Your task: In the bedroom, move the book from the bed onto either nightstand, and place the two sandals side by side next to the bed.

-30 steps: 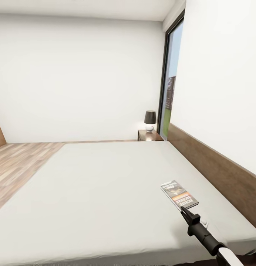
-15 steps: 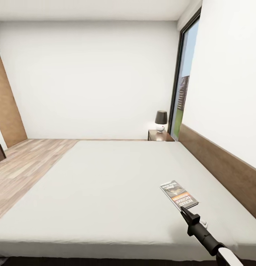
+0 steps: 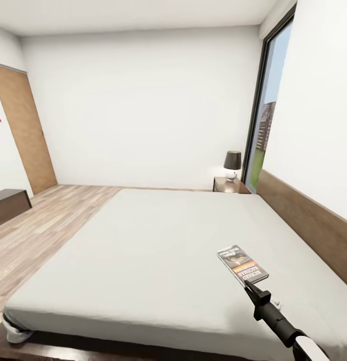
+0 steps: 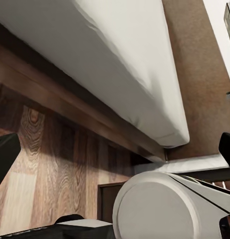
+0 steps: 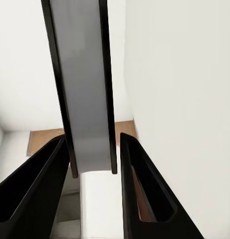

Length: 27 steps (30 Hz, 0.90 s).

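The book (image 3: 242, 265) is gripped by its near edge in the right gripper (image 3: 247, 285), its jaws closed on it, held above the bed (image 3: 143, 240); judging by this, carry it level toward the far nightstand (image 3: 231, 186) beside the lamp (image 3: 232, 165); left jaws' state cannot be told.
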Motion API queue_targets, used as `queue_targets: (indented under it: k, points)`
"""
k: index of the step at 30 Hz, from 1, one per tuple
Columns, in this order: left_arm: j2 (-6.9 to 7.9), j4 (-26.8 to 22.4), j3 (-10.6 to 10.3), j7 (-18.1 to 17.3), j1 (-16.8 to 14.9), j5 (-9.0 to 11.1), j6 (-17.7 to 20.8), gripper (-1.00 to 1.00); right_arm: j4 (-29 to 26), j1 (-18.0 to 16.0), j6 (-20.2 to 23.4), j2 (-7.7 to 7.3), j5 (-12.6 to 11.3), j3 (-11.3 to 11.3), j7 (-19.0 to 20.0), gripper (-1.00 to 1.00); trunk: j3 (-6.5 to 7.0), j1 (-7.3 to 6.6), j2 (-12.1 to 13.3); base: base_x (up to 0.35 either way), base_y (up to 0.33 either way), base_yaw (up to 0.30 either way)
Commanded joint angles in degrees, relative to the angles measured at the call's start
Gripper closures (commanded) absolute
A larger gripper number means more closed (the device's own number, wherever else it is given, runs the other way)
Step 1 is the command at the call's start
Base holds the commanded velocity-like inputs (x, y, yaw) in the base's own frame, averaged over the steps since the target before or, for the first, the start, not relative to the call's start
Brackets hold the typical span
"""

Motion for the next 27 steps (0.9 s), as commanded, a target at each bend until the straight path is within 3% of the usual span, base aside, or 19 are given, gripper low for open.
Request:
queue_targets:
  k: [1,14,27]
  points:
    - [0.01,0.02,-0.48,-0.06,-0.04,0.44,-0.49,-1.00,-0.02,-0.03,0.54,0.02,-0.57,-0.12,-0.02,1.00,-0.06,-0.01,-0.04,-0.062,0.018,0.205]
    - [0.08,0.02,-0.48,-0.07,-0.04,0.50,-0.43,-1.00,-0.02,-0.03,0.55,0.05,-0.57,-0.08,-0.05,1.00,-0.06,-0.01,-0.04,-0.153,0.093,0.216]
    - [0.17,0.02,-0.48,0.12,-0.04,0.67,-0.47,-1.00,-0.99,-0.03,0.55,0.14,-0.49,0.24,-0.09,1.00,-0.09,-0.01,-0.04,-0.021,0.009,0.229]
